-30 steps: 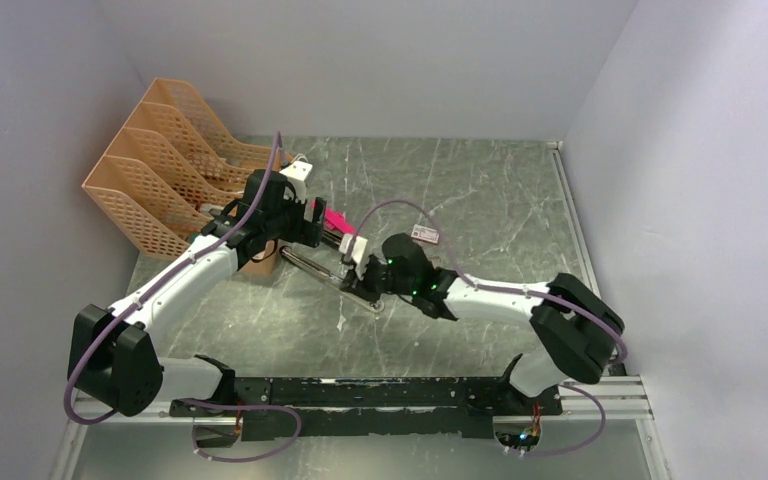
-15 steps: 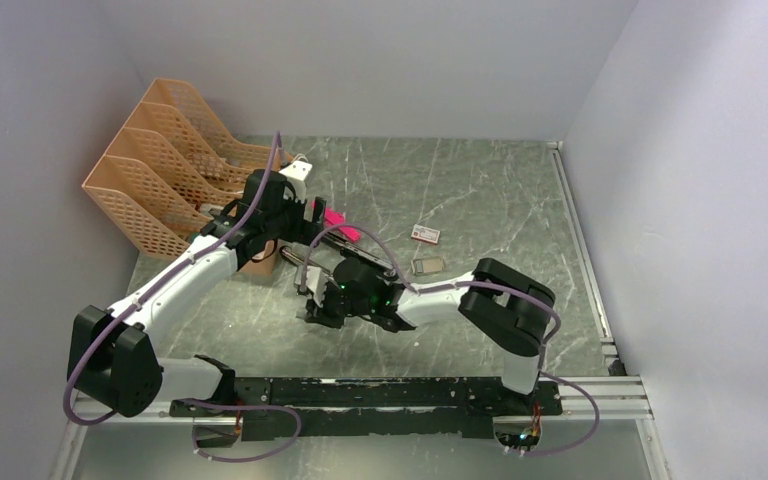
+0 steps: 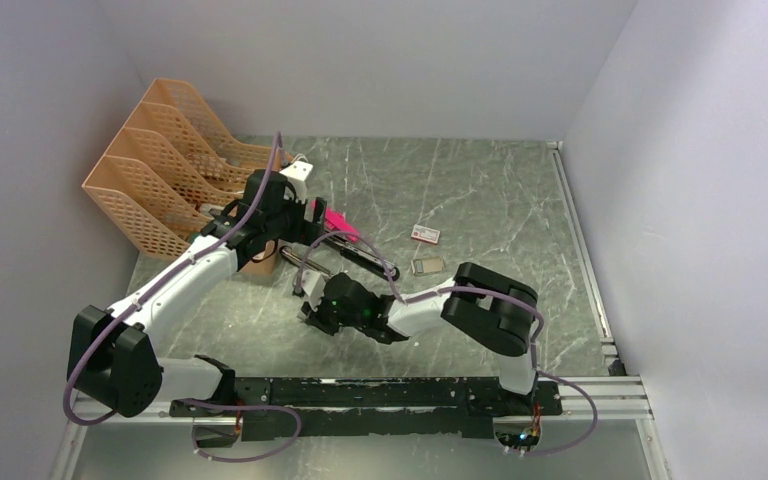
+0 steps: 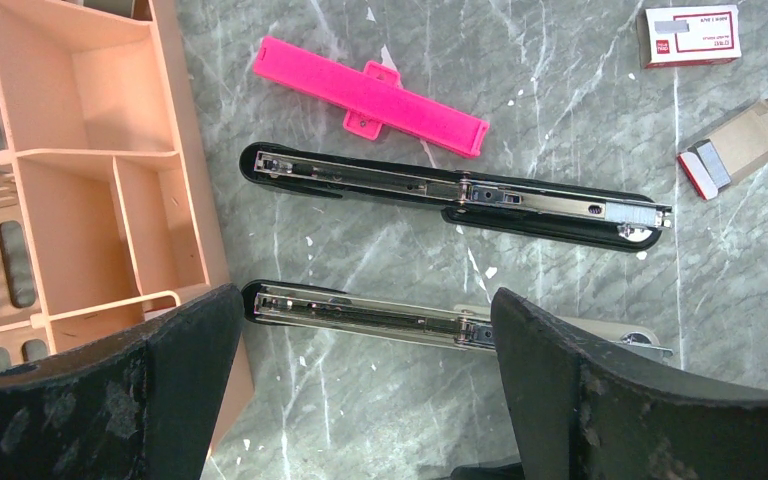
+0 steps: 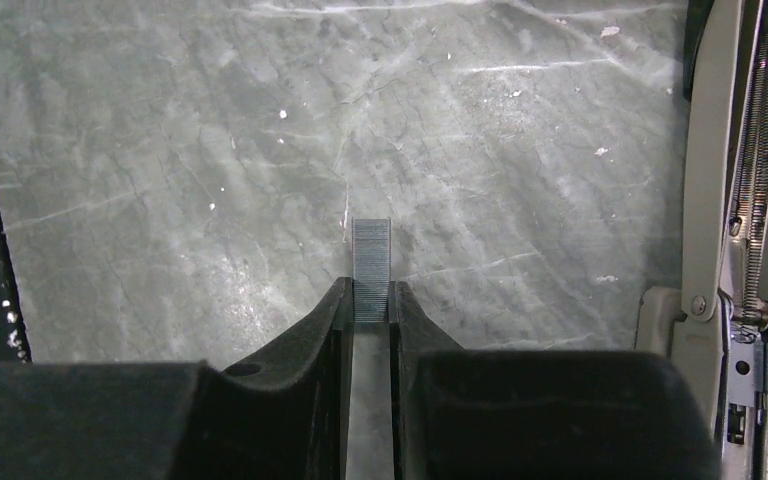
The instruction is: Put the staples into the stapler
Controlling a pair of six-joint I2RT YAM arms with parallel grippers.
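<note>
Right wrist view: staples pinched, stapler lying open

The right fingers (image 5: pixel 300 350) stood narrow, pinching a short strip of staples (image 5: pixel 371 250) whose free end stuck out over the grey surface (image 5: pixel 160 150); whether it touched could not be told. The stapler (image 4: pixel 455 195) lay opened flat, silver rail up, apart from that strip. A second opened stapler lay parallel, just on the first one's near side, and the strip hung close beside it. A pink piece (image 4: pixel 370 95) lay just on the stapler's far side. Off one end of the stapler sat an orange tray (image 4: pixel 90 150); off the other end lay a white box (image 4: pixel 688 33) and an open box (image 4: pixel 750 135). The left fingers (image 4: pixel 160 400) stood wide above the stapler's near side, holding nothing.
</note>
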